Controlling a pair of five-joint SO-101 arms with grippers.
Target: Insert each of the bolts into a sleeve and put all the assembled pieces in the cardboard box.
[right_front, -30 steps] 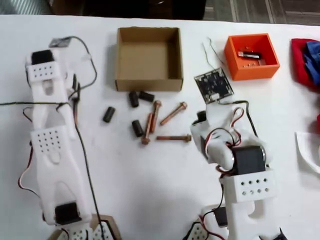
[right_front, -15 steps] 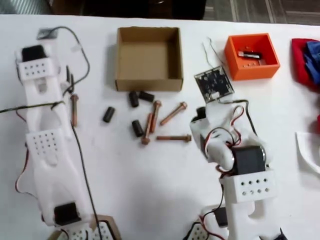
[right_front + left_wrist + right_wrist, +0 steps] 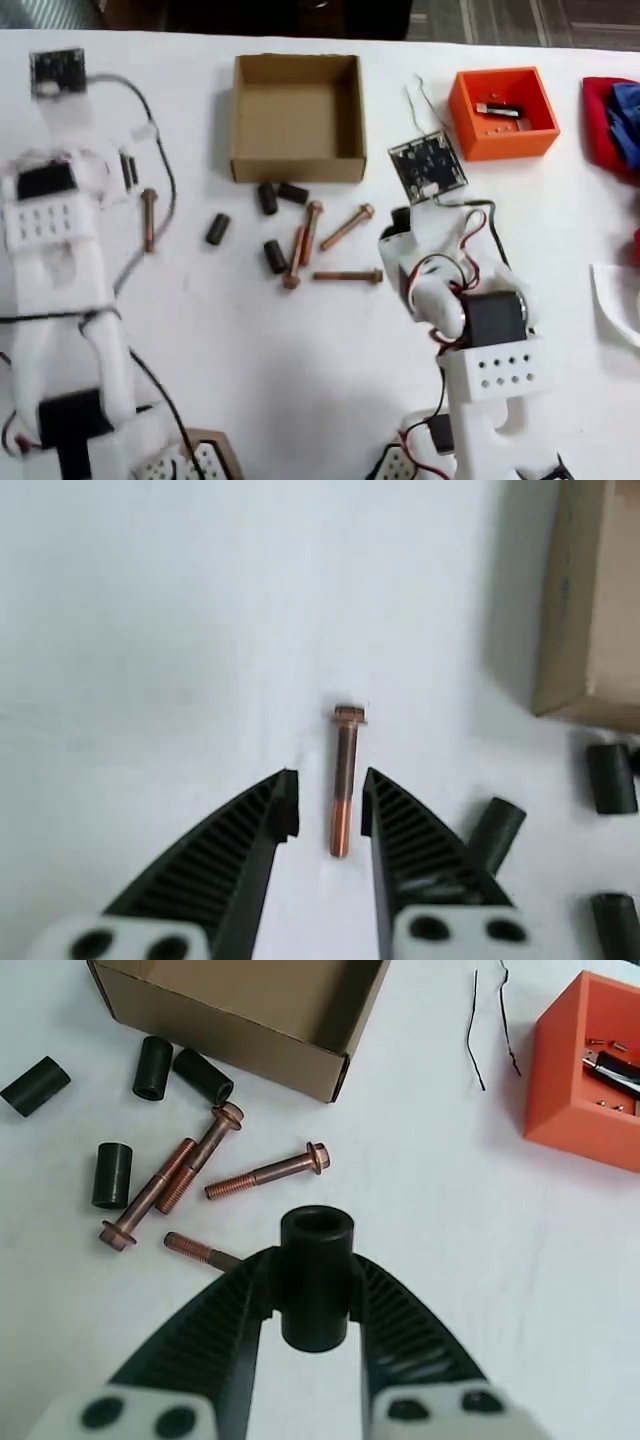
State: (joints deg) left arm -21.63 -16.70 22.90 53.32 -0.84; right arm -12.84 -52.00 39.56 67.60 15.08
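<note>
Left gripper [image 3: 328,802]: part open, holding nothing, jaws straddling the threaded end of a lone bolt [image 3: 346,750] lying flat on the bench [image 3: 150,630]. Bolt axis runs in line with the gripper, head pointing away, so closing should pinch the shank. Right gripper [image 3: 315,1278] is clamped on an upright sleeve [image 3: 316,1260], well apart from that bolt. Cardboard box [image 3: 298,160] lies between the arms. No legible print.

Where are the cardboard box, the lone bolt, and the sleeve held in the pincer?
Cardboard box [image 3: 297,170]: high view, front wall.
Lone bolt [image 3: 345,780]: left wrist view, middle of the shank.
Held sleeve [image 3: 316,1285]: right wrist view, its side.
</note>
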